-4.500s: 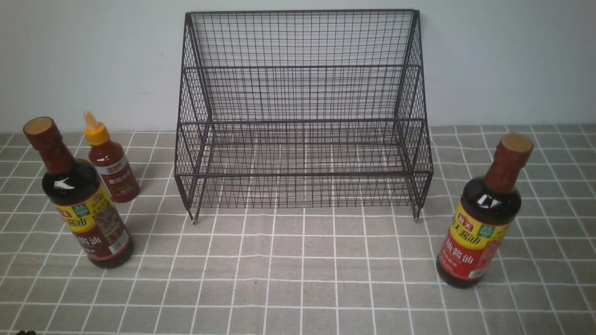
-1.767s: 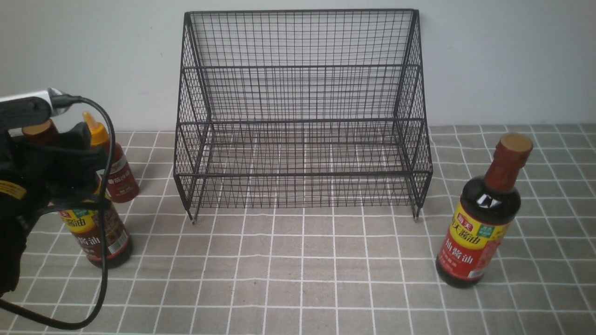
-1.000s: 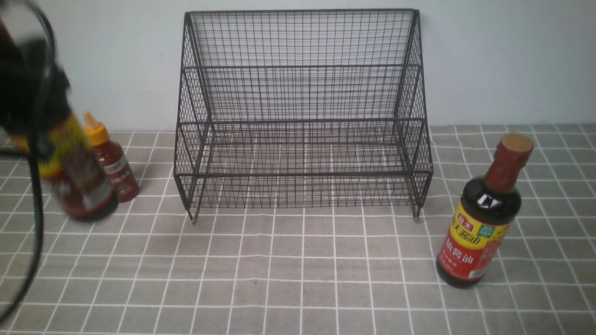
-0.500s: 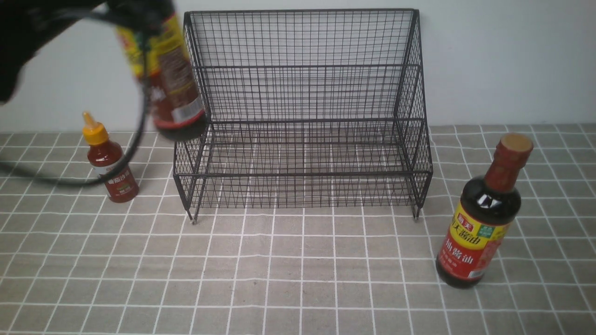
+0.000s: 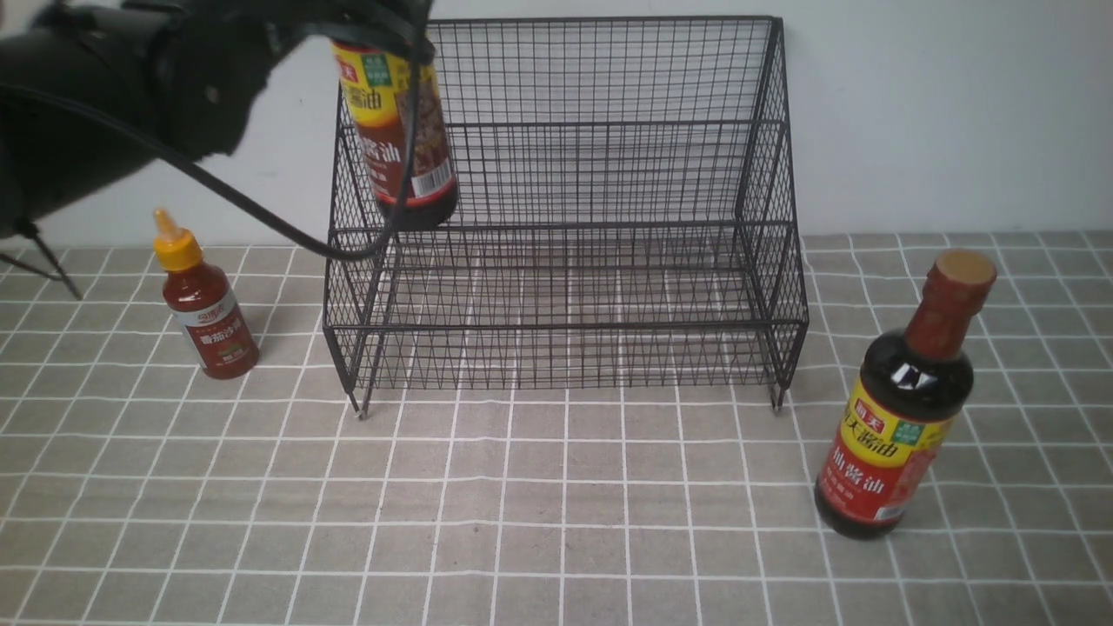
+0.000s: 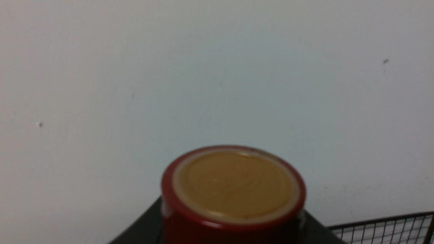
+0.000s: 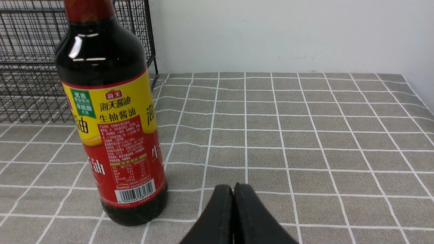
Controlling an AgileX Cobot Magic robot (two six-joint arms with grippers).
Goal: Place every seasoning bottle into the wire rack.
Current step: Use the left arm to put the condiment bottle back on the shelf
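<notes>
A pale wall (image 5: 913, 113) backs a table (image 5: 565, 522) laid with grey checked cloth, and the wire rack (image 5: 565, 174) stands against that wall. The left hand (image 5: 378, 30) is clamped round the top of the carried soy-sauce bottle (image 5: 402, 139). The bottle hangs clear of the table at the rack's left end, nearly upright, with its base about level with the upper tier's front rail. I cannot tell whether the base is over that tier or just in front of it. The placing looks to turn on this: the bottle's long axis runs straight down from the hand, so it should descend base-first while keeping off the left side mesh. The red sauce bottle (image 5: 204, 304) stands left of the rack, nearer the left arm. The standing soy-sauce bottle (image 5: 900, 409) stands upright to the rack's right, near the right hand (image 7: 233, 210), whose fingers are pressed together, holding nothing.
</notes>
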